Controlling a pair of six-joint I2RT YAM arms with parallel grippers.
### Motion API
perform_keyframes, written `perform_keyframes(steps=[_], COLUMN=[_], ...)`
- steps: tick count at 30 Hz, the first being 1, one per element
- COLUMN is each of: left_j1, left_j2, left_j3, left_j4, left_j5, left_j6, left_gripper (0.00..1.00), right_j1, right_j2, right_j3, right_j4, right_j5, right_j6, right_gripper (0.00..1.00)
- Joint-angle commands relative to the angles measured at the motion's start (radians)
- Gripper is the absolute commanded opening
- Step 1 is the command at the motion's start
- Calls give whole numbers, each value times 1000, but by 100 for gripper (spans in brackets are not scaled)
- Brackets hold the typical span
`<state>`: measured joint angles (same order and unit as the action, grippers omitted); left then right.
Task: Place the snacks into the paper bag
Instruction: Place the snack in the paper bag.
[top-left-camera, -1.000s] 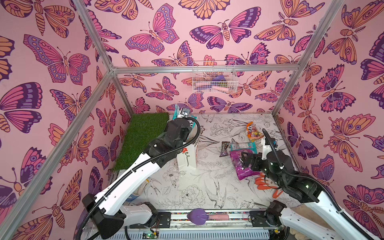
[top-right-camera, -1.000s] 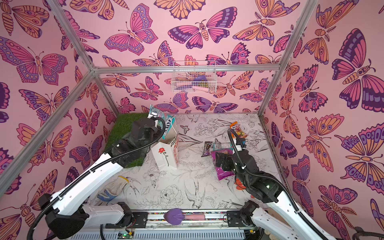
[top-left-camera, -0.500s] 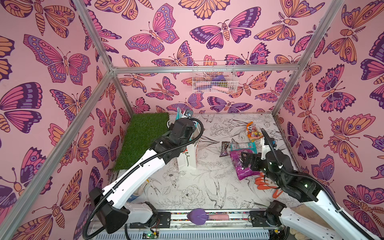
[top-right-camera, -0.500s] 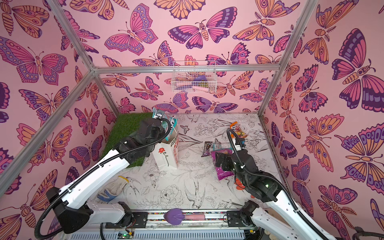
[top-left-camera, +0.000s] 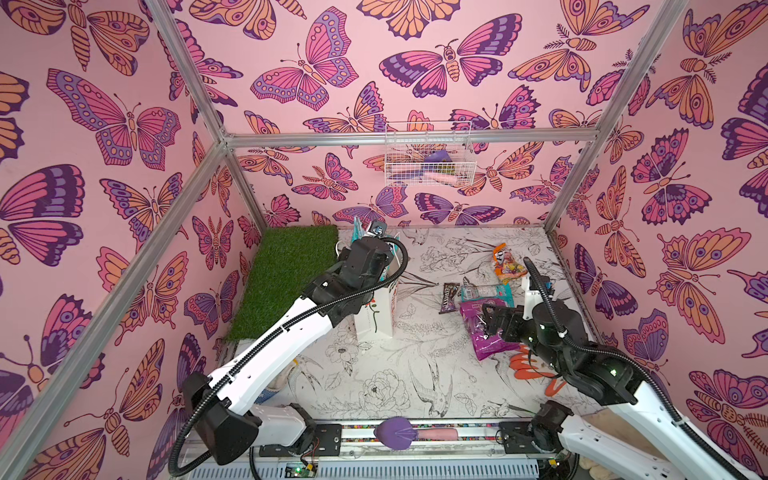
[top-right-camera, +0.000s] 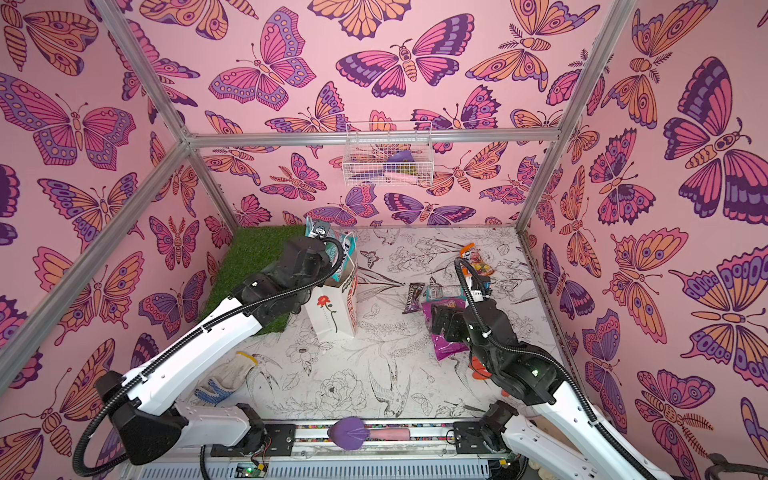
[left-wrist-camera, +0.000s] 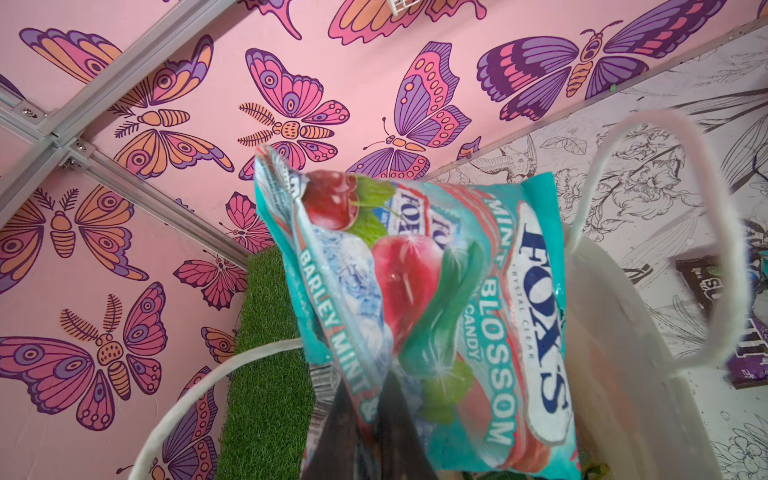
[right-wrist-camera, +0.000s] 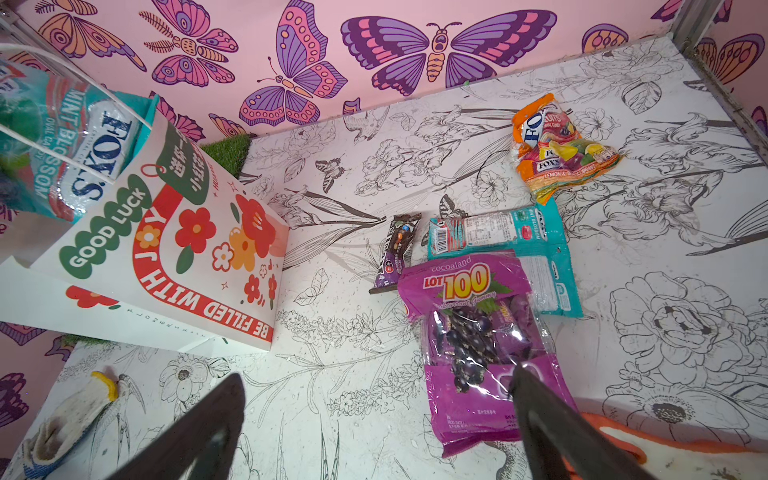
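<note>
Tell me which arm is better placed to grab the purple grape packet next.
Right. The right gripper is open just over the purple grape packet, while the left gripper is shut on the teal FOX'S packet at the mouth of the paper bag.

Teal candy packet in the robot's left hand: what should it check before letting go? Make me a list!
1. Grip: left hand shut on the teal FOX'S plastic candy packet: ok.
2. Aim: packet at the mouth of the tall white paper gift bag: ok.
3. Bag standing up: ok.
4. White cord handles clear of the packet: cannot tell.
5. Room inside the bag: cannot tell, it is hidden.
6. Other arm: right hand open by the purple grape plastic packet, away from the bag: ok.
</note>
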<state>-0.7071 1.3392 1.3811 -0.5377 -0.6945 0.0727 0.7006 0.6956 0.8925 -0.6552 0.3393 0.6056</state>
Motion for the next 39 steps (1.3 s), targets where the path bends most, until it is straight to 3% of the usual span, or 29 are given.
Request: perform_keyframes(steps=[1, 24, 39], left_j1=[6, 6, 5], left_j2=[2, -57, -136], left_j3=[-18, -101, -51], left_j4=[-18, -66, -102], left_j5=[-3, -14, -24], left_j6=[-19, -73, -41], left_gripper=[0, 0, 0], right_j1=[-7, -7, -8], right_j2=[-13, -30, -24], right_j3=[1, -22, -25], right_j4=[-14, -16, -11], right_j5=[8, 7, 5], right_j6=[12, 24, 30], right_gripper=[100, 100, 100])
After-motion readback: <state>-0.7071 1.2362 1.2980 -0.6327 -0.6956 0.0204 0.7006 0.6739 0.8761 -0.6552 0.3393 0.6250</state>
